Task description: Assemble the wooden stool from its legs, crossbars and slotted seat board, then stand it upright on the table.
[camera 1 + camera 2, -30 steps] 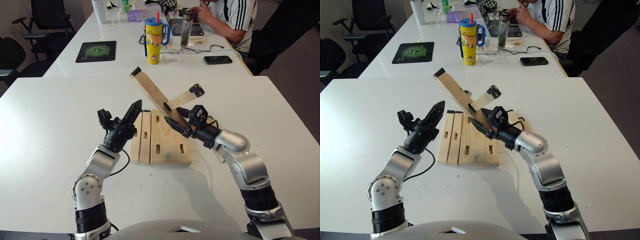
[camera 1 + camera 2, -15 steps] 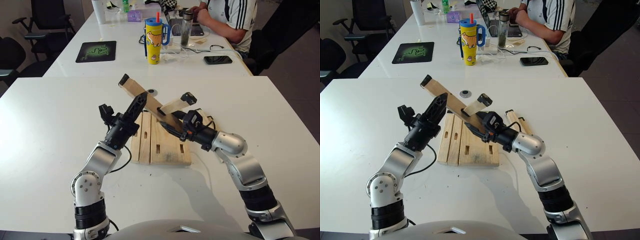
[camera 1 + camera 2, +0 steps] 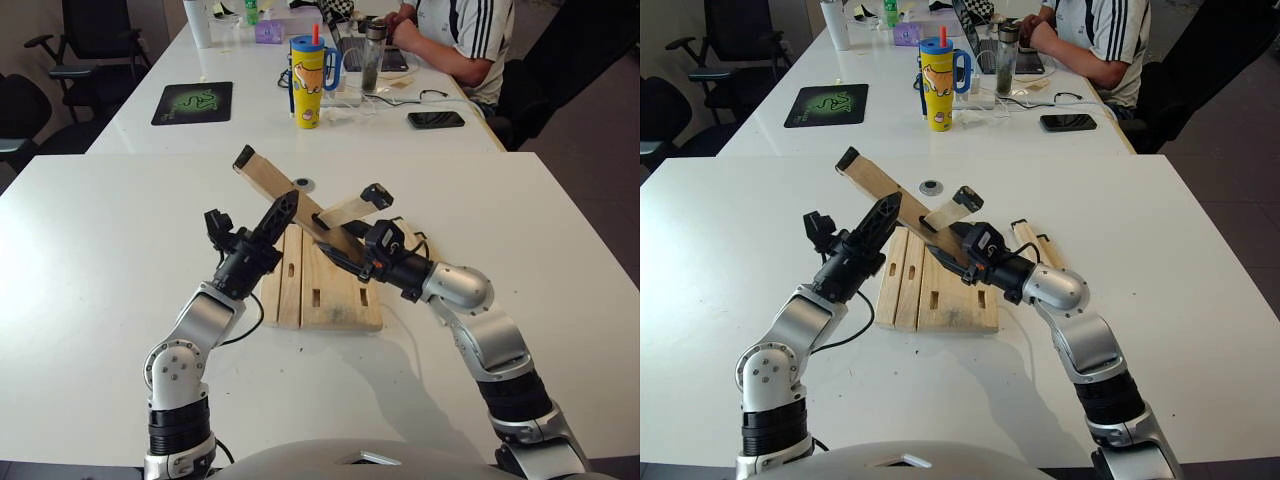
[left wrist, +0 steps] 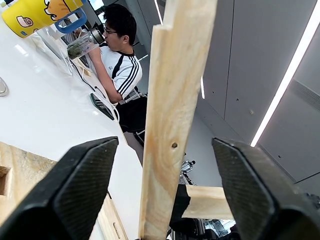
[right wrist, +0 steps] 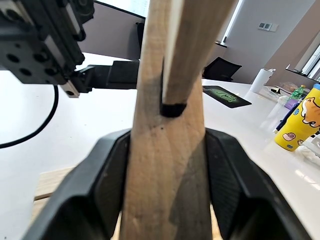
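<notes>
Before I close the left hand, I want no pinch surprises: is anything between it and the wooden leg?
Nothing visible. The left hand is open, and the wooden leg stands in the gap between its fingers, with free space on both sides. The right hand grips the same leg lower down, away from that gap.

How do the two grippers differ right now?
The left gripper is open, fingers clear either side of the leg; the right gripper is shut on it. Left sits farther up the tilted leg, right at its lower end above the seat board. Both straddle the same leg.
</notes>
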`<state>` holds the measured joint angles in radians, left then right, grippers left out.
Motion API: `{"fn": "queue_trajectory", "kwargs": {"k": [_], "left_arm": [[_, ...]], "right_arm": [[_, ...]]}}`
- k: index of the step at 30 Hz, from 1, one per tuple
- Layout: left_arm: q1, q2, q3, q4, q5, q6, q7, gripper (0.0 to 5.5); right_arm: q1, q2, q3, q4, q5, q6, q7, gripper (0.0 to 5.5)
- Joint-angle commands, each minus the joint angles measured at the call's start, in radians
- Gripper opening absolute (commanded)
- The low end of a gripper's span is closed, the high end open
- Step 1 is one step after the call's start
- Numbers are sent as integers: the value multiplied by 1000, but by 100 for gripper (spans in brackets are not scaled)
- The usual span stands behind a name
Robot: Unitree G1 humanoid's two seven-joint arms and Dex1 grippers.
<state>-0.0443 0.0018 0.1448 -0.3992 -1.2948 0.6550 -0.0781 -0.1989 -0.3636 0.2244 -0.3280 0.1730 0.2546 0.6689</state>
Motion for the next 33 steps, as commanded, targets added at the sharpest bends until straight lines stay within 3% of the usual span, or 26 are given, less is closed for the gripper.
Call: {"fn": "queue_trajectory", "kwargs": {"k": [1, 15, 27, 28, 33], "left_arm": [[-16, 6, -6, 9, 6, -4, 14, 286], [-17, -1, -7, 17, 3, -21, 18, 107], [-27, -9, 13, 42, 3, -43, 23, 107], [-28, -9, 14, 43, 4, -45, 24, 107], [-36, -8, 26, 57, 12, -56, 28, 106]], "right_arm": [[-34, 3, 1, -21, 5, -14, 5, 210], [-54, 3, 9, -16, 1, -22, 15, 210], [-75, 8, -8, -2, 4, -20, 1, 209], [-74, 6, -8, -6, 9, -17, 5, 245], [-76, 8, -13, -10, 16, -15, 5, 314]]}}
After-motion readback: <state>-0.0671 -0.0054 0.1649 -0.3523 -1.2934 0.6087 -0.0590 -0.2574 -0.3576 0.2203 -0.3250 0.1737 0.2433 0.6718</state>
